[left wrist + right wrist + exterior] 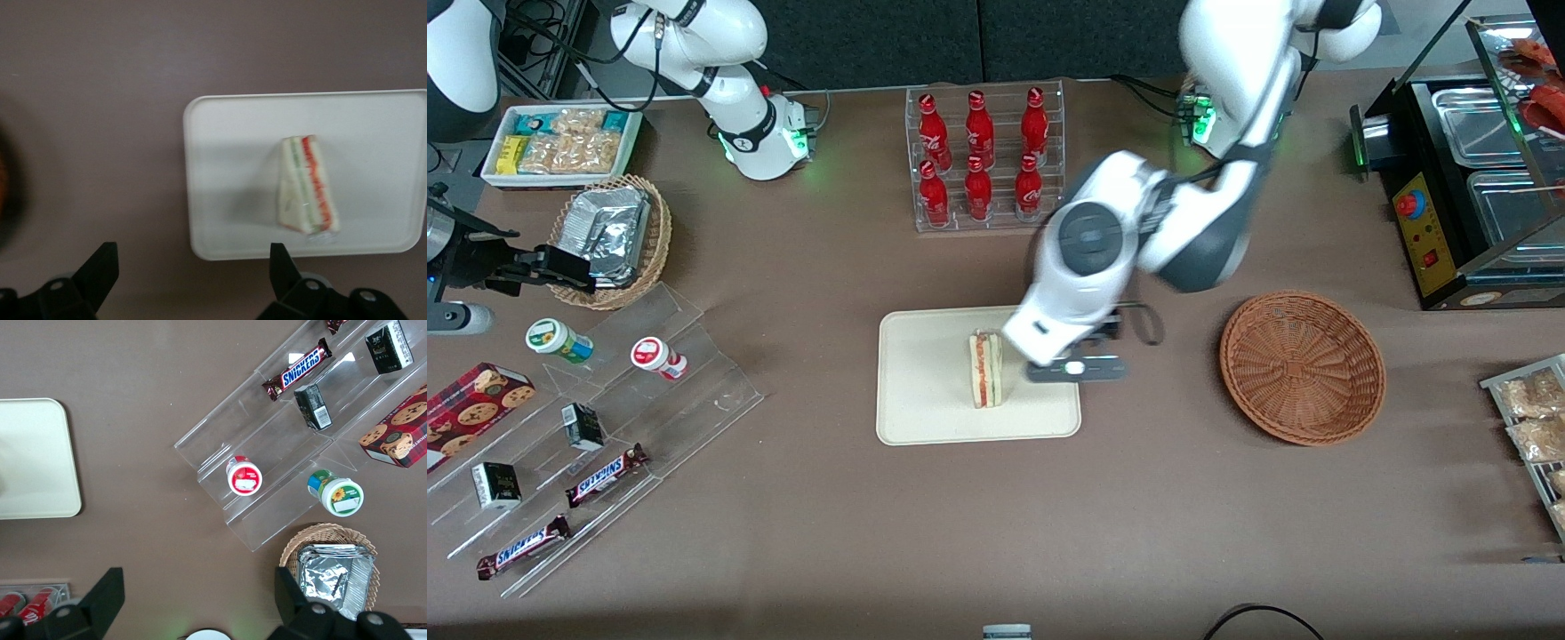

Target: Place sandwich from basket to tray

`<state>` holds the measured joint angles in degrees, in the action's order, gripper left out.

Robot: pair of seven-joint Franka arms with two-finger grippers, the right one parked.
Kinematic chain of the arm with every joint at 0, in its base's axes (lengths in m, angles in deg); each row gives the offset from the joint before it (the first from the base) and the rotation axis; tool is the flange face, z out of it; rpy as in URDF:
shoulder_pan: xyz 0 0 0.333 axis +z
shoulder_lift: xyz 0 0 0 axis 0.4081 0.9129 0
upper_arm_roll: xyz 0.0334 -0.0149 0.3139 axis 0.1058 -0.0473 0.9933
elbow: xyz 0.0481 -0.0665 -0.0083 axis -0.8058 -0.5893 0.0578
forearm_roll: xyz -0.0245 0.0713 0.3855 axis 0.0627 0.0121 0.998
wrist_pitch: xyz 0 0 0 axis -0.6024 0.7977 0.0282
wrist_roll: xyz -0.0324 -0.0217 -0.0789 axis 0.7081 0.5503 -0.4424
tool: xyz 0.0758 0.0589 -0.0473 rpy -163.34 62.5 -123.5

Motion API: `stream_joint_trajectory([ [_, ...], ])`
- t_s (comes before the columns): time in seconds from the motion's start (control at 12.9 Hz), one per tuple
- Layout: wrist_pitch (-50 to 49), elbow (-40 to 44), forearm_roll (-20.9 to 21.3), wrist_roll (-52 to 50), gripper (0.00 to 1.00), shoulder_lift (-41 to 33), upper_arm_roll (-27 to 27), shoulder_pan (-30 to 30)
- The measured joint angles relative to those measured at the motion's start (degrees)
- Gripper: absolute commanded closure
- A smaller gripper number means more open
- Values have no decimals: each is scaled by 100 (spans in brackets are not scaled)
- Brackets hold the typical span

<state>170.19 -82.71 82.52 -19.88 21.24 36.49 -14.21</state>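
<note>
The sandwich (pixel 986 369) (pixel 307 190), a white wedge with red and green layers, lies on its side in the cream tray (pixel 925 391) (pixel 227 167), touching nothing else. My left gripper (pixel 192 252) hangs open and empty above the table, just off the tray's rim on the side toward the basket, with one fingertip (pixel 279 257) over that rim. In the front view the arm's wrist (pixel 1072 356) covers the fingers. The reddish-brown woven basket (pixel 1303 366) sits empty, toward the working arm's end of the table.
A clear rack of red bottles (pixel 983 160) stands farther from the front camera than the tray. Toward the parked arm's end are an acrylic stand with snacks (pixel 605 418), a tan basket of foil packets (pixel 609 236) and a white snack box (pixel 560 142). A food warmer (pixel 1476 178) stands past the basket.
</note>
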Motion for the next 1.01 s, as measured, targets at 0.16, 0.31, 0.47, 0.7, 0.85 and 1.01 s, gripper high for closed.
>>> stream_joint_trajectory([
  [0.16,-7,-921,10,987,0,-841,25,602],
  [0.31,-2,-1777,17,1992,0,-1560,47,1319],
  [0.47,12,-2378,18,2957,0,-2050,57,2040],
  [0.7,-58,-2839,45,3706,0,-2720,61,2801],
  [0.85,-339,-2853,289,3727,0,-3197,57,2898],
  [1.01,-689,-2689,433,3656,0,-3551,49,2901],
])
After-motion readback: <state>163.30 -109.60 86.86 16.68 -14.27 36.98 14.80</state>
